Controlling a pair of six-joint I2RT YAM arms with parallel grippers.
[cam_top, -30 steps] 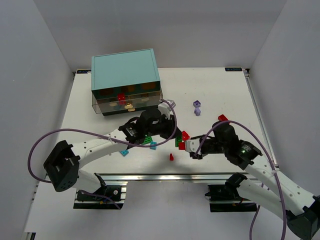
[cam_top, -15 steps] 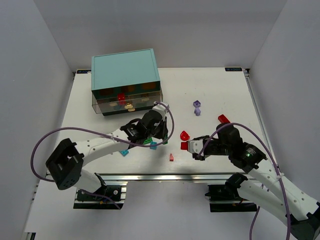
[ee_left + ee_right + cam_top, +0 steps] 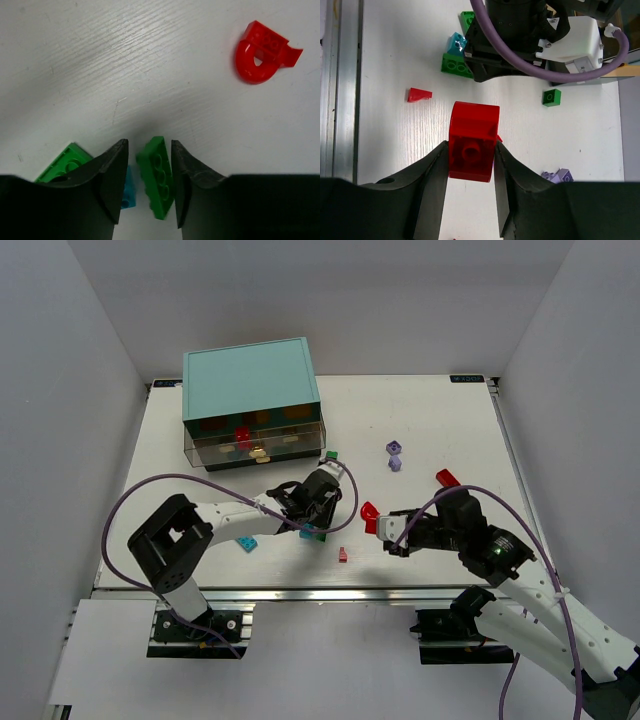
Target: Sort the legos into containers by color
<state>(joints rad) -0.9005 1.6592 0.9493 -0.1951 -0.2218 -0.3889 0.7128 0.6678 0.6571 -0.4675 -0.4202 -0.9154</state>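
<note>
The left gripper (image 3: pixel 148 146) is down at the desk (image 3: pixel 450 420) with its jaws apart, straddling a green brick (image 3: pixel 159 176). The brick lies against the right-hand finger, and a gap shows between it and the other finger, so nothing is clamped. A cyan brick (image 3: pixel 130 193) sits just behind the left-hand finger, partly hidden by it. A flat green piece (image 3: pixel 62 165) lies beside that finger on its outer side. A red curved piece (image 3: pixel 245 67) lies well apart from the green brick, on bare desk.

The right gripper (image 3: pixel 471 150) is closed on a red brick (image 3: pixel 472 135), which is pinched squarely between both fingers. From the overhead view it sits just beside the red curved piece, facing the left gripper.

Other legos are scattered on the desk:
- a small red wedge (image 3: pixel 419 94) near the front edge
- a loose cyan piece (image 3: pixel 247 545) to the left of the grippers
- a small green square (image 3: pixel 331 455) just off the cabinet's front corner
- two lavender pieces (image 3: pixel 393 448) (image 3: pixel 396 464) close together further back
- another red piece (image 3: pixel 445 477) off to the right

The teal cabinet (image 3: pixel 250 385) stands at the back left with its drawers (image 3: pixel 275 445) facing the arms — a red piece (image 3: pixel 242 432) shows in among them.
</note>
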